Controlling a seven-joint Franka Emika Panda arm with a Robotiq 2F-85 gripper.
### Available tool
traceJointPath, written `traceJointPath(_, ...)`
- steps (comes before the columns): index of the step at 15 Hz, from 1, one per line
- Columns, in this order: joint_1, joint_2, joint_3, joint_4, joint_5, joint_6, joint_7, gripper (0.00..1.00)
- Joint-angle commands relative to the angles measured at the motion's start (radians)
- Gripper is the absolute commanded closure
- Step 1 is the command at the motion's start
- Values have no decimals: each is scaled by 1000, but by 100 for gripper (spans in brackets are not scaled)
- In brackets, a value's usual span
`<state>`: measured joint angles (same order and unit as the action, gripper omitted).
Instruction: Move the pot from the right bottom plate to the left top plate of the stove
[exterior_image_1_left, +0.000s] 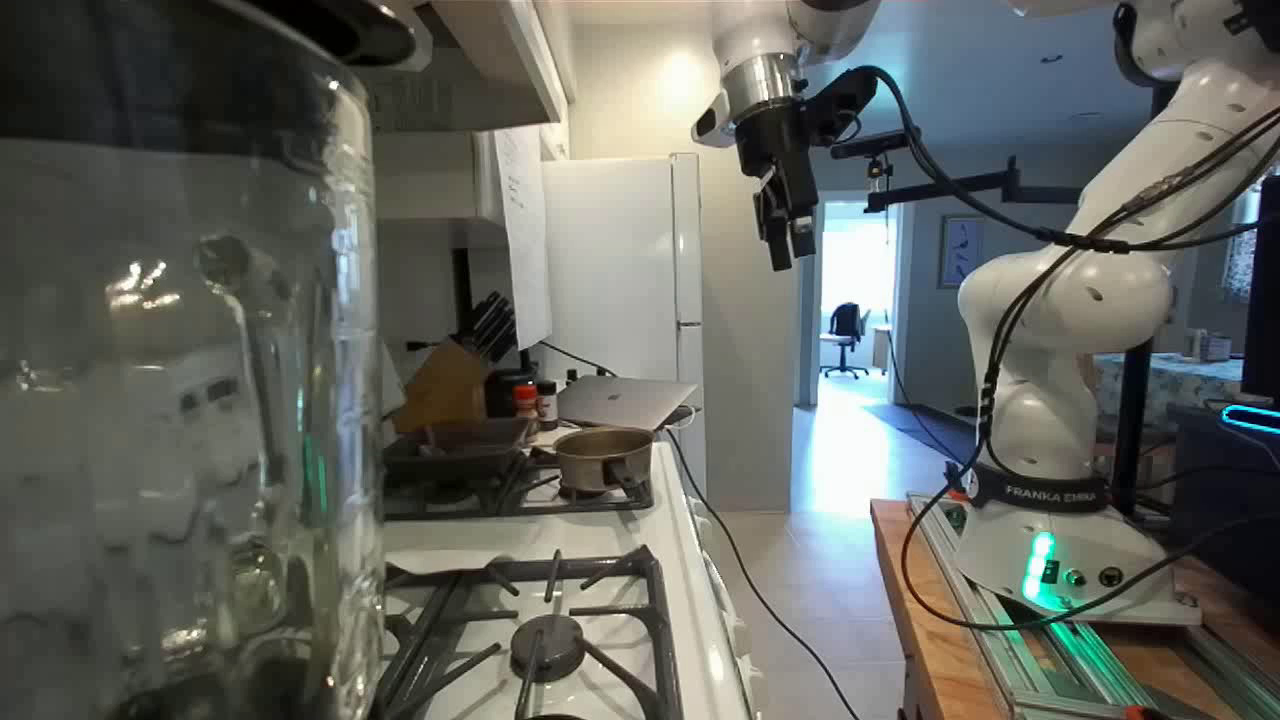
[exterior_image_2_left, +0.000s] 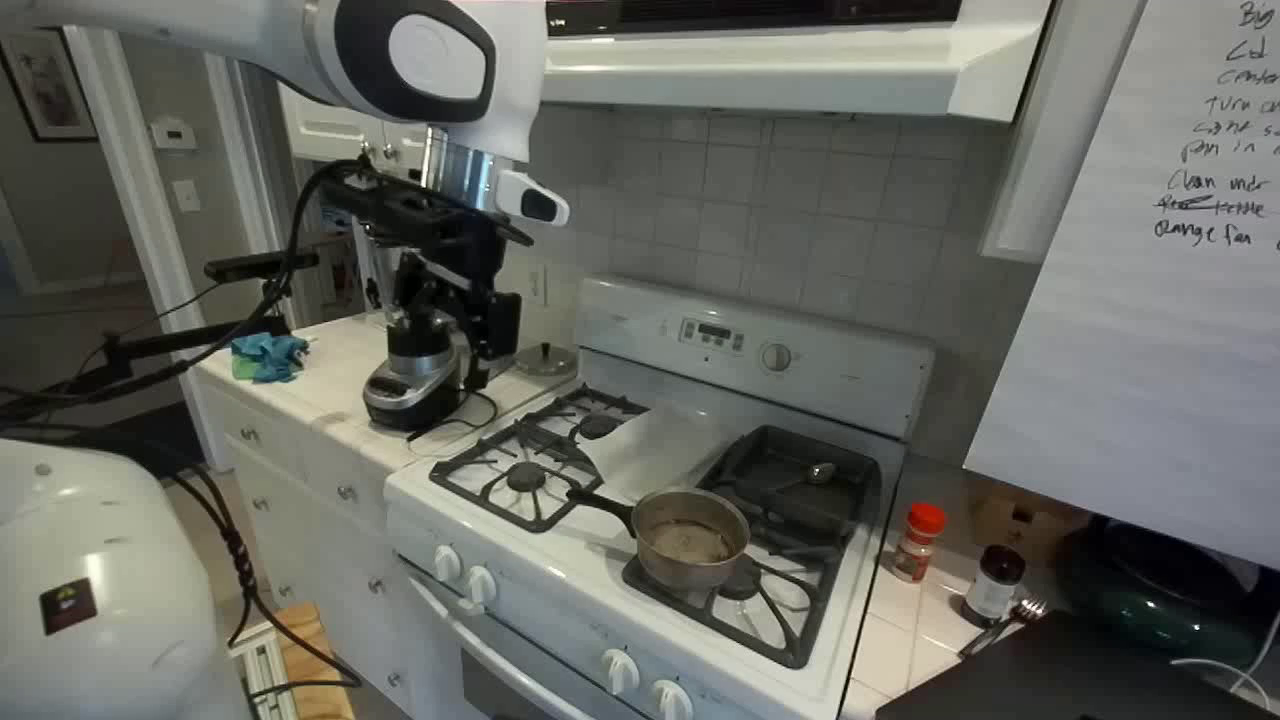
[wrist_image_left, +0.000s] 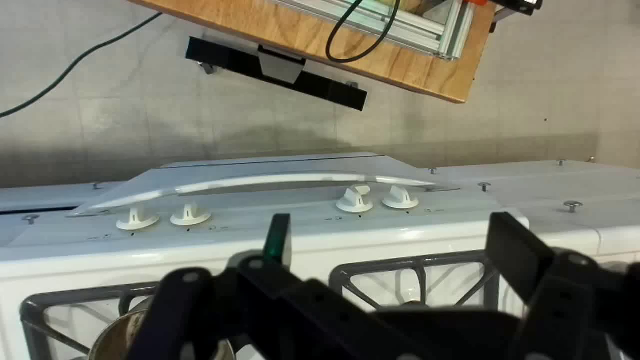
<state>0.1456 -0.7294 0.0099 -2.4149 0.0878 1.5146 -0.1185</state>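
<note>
The pot (exterior_image_1_left: 604, 460) is a small grey metal saucepan. In an exterior view the pot (exterior_image_2_left: 690, 545) sits upright on the right front grate of the white stove (exterior_image_2_left: 560, 565), its dark handle pointing toward the left burners. The left front and left rear grates carry nothing. My gripper (exterior_image_1_left: 791, 245) is high above the stove, pointing down and apart from the pot. In the wrist view my gripper (wrist_image_left: 397, 245) is open, with nothing between its fingers. The left front grate shows between them. The pot (wrist_image_left: 117, 335) shows only partly there, behind the left finger.
A black pan (exterior_image_2_left: 800, 485) with a spoon occupies the right rear grate. A range hood (exterior_image_2_left: 760, 75) overhangs the stove. A blender base (exterior_image_2_left: 410, 385) stands left of it; bottles (exterior_image_2_left: 918, 545) stand right. A large glass jar (exterior_image_1_left: 190, 400) fills one foreground. A paper sheet (exterior_image_2_left: 1120, 350) hangs at right.
</note>
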Motion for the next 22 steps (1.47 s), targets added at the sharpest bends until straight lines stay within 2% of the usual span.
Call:
traceJointPath(1,-15,1,11,2,6,-3,-7,0)
traceJointPath(6,-15,1,11,2,6,-3,-7,0)
traceJointPath(8,-51,48,52,-10,15,78,119,0)
traceJointPath(12,-95,150,113,-90,11,397,302,0)
traceJointPath(14,-116,212,141,-115,1,517,407,0)
traceJointPath(17,-148,299,166,-126,-11,623,562,0)
traceJointPath(22,-176,382,176,-121,3,663,807,0)
